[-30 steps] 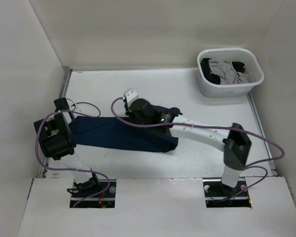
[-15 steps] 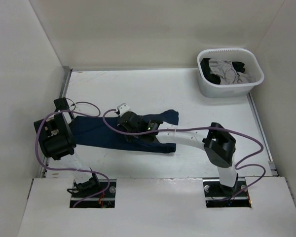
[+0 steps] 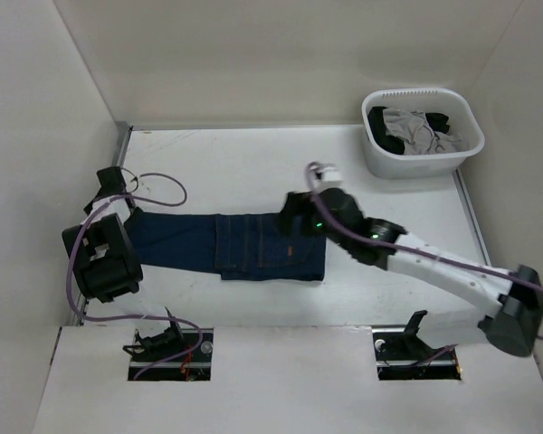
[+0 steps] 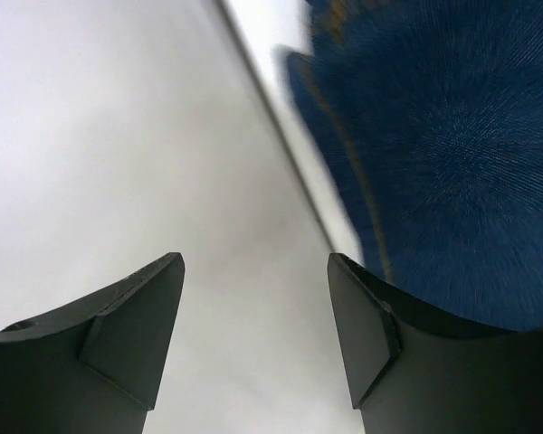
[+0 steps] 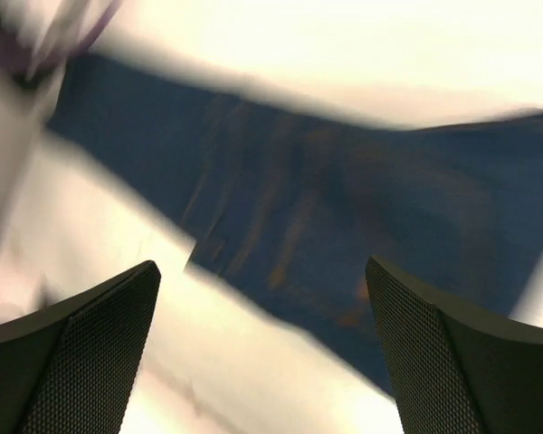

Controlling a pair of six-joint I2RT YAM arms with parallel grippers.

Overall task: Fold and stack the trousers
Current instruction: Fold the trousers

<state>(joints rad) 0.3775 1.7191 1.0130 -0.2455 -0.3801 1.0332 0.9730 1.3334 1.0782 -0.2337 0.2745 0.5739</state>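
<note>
The dark navy trousers (image 3: 262, 249) lie flat across the table as a long strip. Their right part is a thicker layer with orange stitching showing. My right gripper (image 3: 290, 215) hovers over the strip's upper right edge. In the right wrist view it (image 5: 262, 267) stands wide open with nothing between its fingers, the blurred trousers (image 5: 344, 199) below. My left gripper (image 3: 110, 183) is at the strip's left end. The left wrist view shows it (image 4: 253, 262) open and empty, with the trousers (image 4: 452, 136) just right of its right finger.
A white basket (image 3: 421, 161) holding grey and black garments (image 3: 416, 128) stands at the back right corner. White walls close in the table on the left, the back and the right. A metal strip (image 3: 119, 154) runs along the left edge.
My right gripper has opened, let go of the trousers and swung right. The bunched cloth now lies spread flat. My left gripper has opened a little wider.
</note>
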